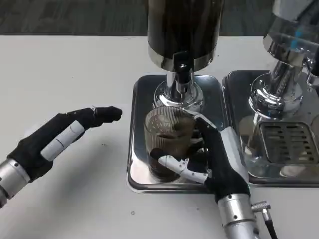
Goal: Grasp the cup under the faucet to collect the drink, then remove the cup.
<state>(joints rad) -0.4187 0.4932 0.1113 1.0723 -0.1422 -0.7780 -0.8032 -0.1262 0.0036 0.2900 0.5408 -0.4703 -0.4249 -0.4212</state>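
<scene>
A ribbed clear glass cup point(167, 134) stands on the steel drip tray point(141, 94) directly below the faucet point(182, 69) of a dark drink dispenser point(184, 27). Dark liquid fills its lower part. My right hand point(212, 157) wraps the cup from the right, thumb across its front base and fingers behind its right side. My left hand point(60, 137) hovers above the white table left of the tray, fingers stretched toward the tray, holding nothing.
A second steel dispenser point(284, 74) stands at the right on its own tray with a slotted grate point(289, 142). Bare white table point(65, 74) stretches to the left and in front.
</scene>
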